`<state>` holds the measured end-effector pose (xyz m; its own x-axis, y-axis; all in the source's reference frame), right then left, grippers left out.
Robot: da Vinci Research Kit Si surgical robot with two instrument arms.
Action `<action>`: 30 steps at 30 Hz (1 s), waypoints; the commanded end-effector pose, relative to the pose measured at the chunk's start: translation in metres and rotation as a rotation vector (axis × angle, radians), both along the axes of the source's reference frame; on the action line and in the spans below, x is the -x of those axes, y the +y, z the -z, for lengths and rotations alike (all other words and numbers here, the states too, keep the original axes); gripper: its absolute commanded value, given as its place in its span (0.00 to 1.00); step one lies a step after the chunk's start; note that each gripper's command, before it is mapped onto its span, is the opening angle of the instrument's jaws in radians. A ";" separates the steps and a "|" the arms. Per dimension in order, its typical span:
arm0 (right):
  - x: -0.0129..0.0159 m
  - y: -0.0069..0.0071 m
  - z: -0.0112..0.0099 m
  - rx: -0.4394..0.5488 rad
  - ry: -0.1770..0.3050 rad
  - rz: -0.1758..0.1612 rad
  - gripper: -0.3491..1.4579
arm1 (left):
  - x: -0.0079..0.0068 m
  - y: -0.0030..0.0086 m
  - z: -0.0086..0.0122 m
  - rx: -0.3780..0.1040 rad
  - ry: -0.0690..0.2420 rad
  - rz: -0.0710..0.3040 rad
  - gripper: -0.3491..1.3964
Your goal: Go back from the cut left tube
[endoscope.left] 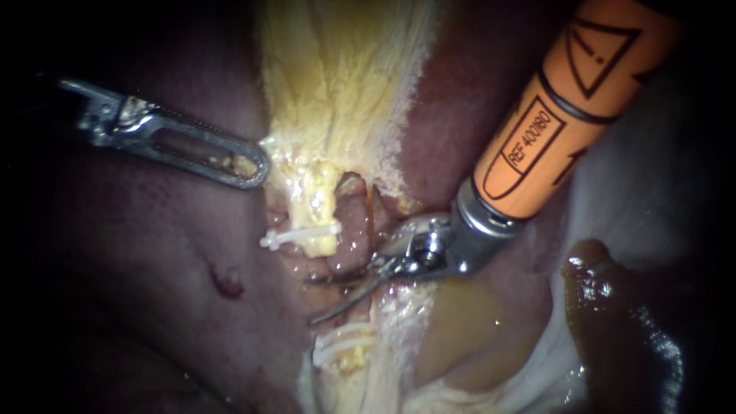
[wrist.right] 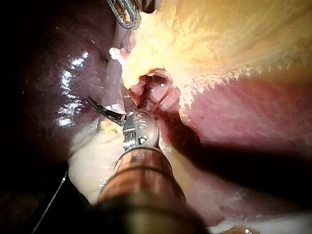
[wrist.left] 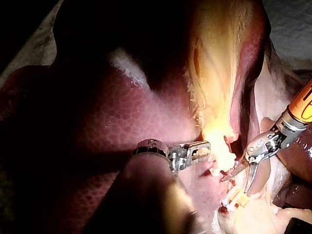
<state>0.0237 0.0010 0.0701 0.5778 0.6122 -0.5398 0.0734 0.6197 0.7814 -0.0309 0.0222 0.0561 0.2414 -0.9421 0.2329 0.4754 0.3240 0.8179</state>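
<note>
Dark red liver (endoscope.left: 153,307) makes the bed under everything, wet and dim toward the edges. Nearest the camera, the right instrument (endoscope.left: 341,300) comes in on an orange-sleeved shaft (endoscope.left: 552,115) and ends in two thin curved blades. The left wrist view shows a gap between them with nothing held, so its jaws stand released, their tips in the break of the cut left tube (endoscope.left: 320,211). That tube is parted. Its upper end carries one white clip (endoscope.left: 299,236), and the lower stump (endoscope.left: 351,359), on the other side of the blades, carries what look like two more. Just beside the cut left tube, on the right instrument's side, a reddish second tube (endoscope.left: 354,222) looks whole. Beyond the cut left tube, the left instrument (endoscope.left: 230,161) has its windowed jaws clenched on the rim of the yellow tissue (endoscope.left: 337,77).

The cutting looks done, so the step in hand is the withdrawal. The next move probably calls for closing the blades and drawing them out along the shaft's own line, away from the cut left tube. They should not brush the clips or the second tube.

In the endoscope view the left instrument's under jaw is hidden beneath the upper one. The cut faces are lost in glare, and the orange-sleeved shaft covers the tissue behind it.
</note>
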 end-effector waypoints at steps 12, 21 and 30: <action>0.0078 0.0030 0.0036 0.450 -0.102 -0.063 0.99 | -0.0001 0.0000 0.0001 0.000 -0.001 -0.001 0.00; 0.0121 0.0041 0.0053 0.536 -0.139 -0.014 0.99 | -0.0001 0.0000 0.0001 0.000 -0.001 -0.001 0.00; 0.0131 0.0045 0.0058 0.526 -0.118 0.008 0.99 | 0.0001 0.0001 -0.0001 0.001 0.000 0.000 0.00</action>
